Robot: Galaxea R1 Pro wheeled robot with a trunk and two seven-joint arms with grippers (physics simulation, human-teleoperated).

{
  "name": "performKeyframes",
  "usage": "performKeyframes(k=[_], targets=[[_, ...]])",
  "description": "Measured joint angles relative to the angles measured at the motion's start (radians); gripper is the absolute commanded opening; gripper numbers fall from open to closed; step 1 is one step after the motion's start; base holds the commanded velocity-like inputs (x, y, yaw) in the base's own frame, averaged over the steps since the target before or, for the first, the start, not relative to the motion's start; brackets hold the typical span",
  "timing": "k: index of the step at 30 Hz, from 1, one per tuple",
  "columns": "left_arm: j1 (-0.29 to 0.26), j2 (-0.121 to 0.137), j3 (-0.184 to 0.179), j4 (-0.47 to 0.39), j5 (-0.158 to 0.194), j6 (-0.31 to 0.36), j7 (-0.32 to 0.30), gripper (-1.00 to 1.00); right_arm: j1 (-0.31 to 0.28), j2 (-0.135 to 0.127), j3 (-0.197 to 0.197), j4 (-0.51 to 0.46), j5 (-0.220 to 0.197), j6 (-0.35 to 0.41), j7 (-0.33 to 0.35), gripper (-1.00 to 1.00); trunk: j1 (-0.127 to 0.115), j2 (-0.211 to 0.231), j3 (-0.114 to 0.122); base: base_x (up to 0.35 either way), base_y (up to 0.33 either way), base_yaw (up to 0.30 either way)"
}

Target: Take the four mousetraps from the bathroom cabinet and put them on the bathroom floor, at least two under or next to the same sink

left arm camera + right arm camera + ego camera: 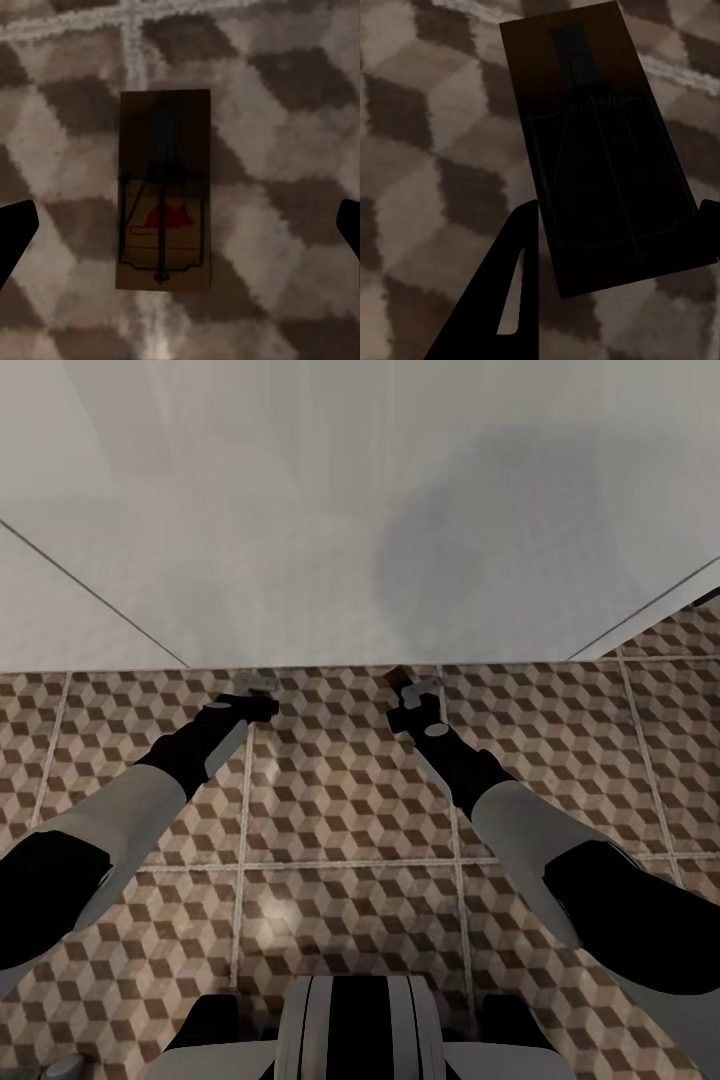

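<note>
Hovering your left gripper (180,225) wide open over a floor-laid mousetrap (163,191), you've another trap (600,150) clamped in the right gripper (615,247), ready for the tiles (350,790)

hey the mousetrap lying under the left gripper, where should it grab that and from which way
Grip the mousetrap across its two long wooden edges, coming straight down from above. It lies flat on the bathroom floor, so only the thin sides offer purchase. The left gripper hangs open with a finger on either side of those edges. Probably best to close near mid-length, clear of the dark wire and red spot.
</note>
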Motion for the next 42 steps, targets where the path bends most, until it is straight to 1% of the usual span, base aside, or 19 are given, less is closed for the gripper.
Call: performKeyframes(k=[24, 34, 42], targets=[[0.001, 0.000, 0.000, 0.011, 0.000, -0.003, 0.000, 1.00, 0.001, 0.000, 0.000, 0.000, 0.000, 0.000, 0.000, -1.00, 0.000, 0.000, 0.000, 0.000, 0.000, 0.000], [0.001, 0.000, 0.000, 0.014, 0.000, -0.003, 0.000, 1.00, 0.000, -0.002, 0.000, 0.001, 0.000, -0.029, 0.000, -1.00, 0.000, 0.000, 0.000, 0.000, 0.000, 0.000], [0.005, 0.000, 0.000, 0.014, 0.000, -0.003, 0.000, 1.00, -0.001, 0.004, -0.001, 0.069, 0.000, -0.034, -0.001, -1.00, 0.000, 0.000, 0.000, 0.000, 0.000, 0.000]])
